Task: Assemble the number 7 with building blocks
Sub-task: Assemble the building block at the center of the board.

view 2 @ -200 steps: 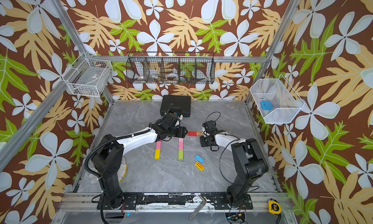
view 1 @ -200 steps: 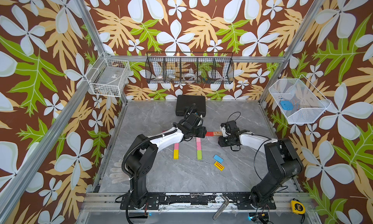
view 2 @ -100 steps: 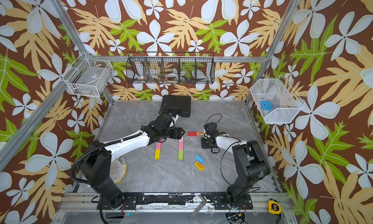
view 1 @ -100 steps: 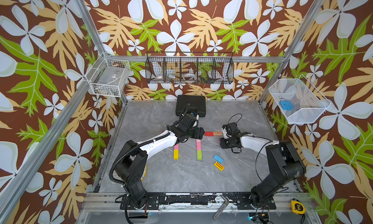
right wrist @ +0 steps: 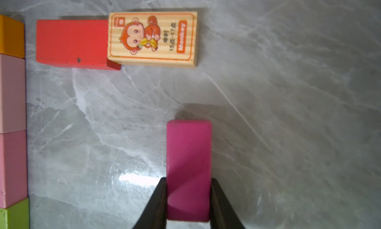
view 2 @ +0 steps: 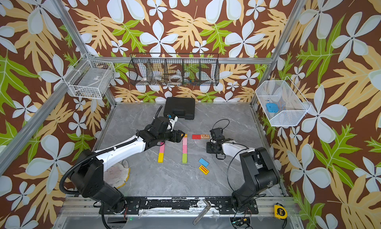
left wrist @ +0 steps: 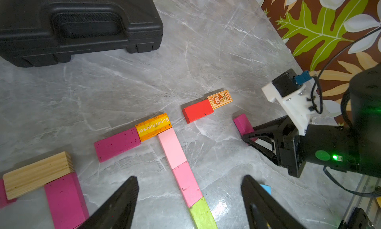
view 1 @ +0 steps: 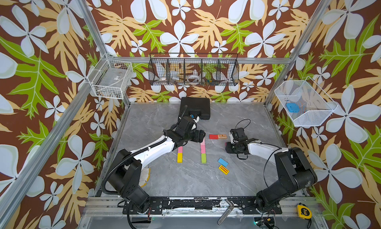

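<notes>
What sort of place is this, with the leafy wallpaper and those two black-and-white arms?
Probably a small robot test booth, not a home. The left arm and right arm are bolted to a metal rail beside a grey tabletop, aluminium posts frame the papered walls, and wire baskets hang on them.

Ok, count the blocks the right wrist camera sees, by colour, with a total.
Pink blocks: 2
Orange block: 1
Green block: 1
Red block: 1
Monkey-print wooden block: 1
Magenta block, in the right hand: 1
Total: 7
</notes>
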You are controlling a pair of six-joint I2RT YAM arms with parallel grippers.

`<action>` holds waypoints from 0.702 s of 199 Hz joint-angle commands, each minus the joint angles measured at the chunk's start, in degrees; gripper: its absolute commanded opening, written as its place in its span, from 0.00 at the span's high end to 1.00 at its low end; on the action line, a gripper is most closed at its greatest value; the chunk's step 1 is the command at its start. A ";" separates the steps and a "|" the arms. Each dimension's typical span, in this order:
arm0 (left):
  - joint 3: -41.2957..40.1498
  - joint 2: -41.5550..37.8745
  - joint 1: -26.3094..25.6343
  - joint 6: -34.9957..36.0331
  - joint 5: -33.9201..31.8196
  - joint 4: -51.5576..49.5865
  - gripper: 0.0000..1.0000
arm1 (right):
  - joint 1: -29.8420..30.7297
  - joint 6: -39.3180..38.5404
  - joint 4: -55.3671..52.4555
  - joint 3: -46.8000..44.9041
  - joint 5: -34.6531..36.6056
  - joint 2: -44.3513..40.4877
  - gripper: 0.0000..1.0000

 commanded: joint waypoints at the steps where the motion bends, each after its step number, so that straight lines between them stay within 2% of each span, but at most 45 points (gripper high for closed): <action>1: 0.07 -0.65 0.27 0.91 0.43 1.25 0.19 | 0.06 0.24 -0.38 0.66 -0.10 1.00 0.70; 94: 1.15 -0.05 0.73 0.99 0.43 0.33 0.18 | 0.02 -0.28 -0.09 3.70 1.08 4.93 0.70; 140: 1.32 0.23 0.82 0.83 0.52 0.24 0.18 | -0.01 -0.97 -0.45 3.42 0.79 3.65 0.63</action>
